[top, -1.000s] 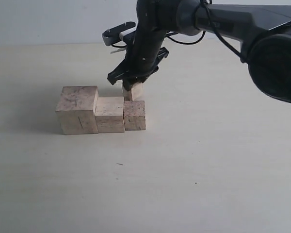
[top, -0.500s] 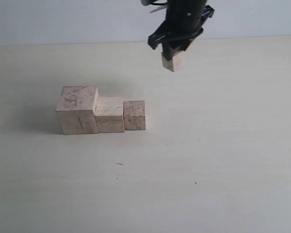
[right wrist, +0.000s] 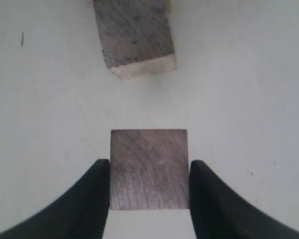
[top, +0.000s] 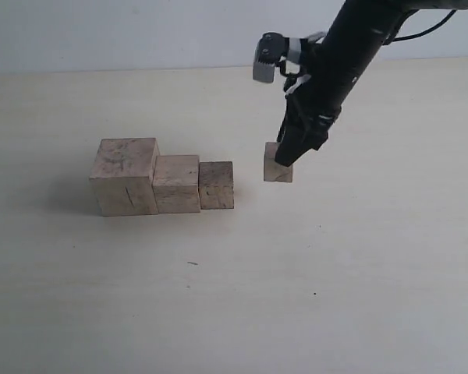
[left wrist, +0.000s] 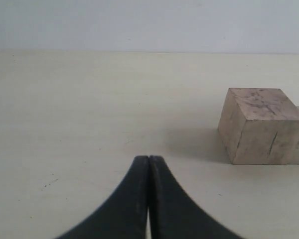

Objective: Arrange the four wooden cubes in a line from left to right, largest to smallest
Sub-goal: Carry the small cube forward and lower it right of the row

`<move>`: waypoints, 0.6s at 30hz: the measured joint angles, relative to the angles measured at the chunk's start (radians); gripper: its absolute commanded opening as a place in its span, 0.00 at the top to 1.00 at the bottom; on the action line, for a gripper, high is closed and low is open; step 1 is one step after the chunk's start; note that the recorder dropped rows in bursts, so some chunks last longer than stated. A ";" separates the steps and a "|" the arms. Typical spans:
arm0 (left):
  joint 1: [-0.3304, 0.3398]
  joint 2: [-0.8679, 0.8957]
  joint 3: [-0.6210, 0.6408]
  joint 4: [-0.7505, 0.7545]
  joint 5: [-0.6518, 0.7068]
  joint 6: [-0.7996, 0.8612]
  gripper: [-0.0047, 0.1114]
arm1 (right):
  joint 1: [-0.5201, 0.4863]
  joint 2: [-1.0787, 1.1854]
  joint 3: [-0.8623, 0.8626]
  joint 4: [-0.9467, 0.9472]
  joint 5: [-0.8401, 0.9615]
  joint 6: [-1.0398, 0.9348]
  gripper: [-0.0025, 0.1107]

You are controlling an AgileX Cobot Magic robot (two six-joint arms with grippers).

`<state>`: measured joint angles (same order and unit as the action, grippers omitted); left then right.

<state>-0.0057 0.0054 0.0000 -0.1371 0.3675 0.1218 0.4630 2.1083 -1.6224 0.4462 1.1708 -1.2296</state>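
Our right gripper (top: 288, 156) clamps the smallest cube (top: 278, 170) near the third cube (top: 216, 185), possibly just above the table (top: 343, 273). We should square it, close the gap, then set it down flush.

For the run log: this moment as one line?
right gripper: shut on smallest cube, right of third cube, gap between | placed, touching: largest cube, second cube, third cube | left gripper: shut, empty

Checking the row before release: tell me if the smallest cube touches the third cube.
Apart. Exterior view shows bare table between the smallest cube and the third cube.
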 measured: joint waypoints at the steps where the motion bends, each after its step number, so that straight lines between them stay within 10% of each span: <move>1: 0.000 0.000 0.000 0.000 0.000 0.000 0.96 | 0.015 0.000 0.005 -0.005 -0.016 -0.014 0.98; 18: 0.000 0.000 0.000 0.000 0.000 0.000 0.96 | 0.063 0.080 0.011 -0.050 -0.171 -0.102 0.98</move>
<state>-0.0057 0.0054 0.0000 -0.1371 0.3675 0.1218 0.5258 2.1885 -1.6111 0.3961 1.0002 -1.3315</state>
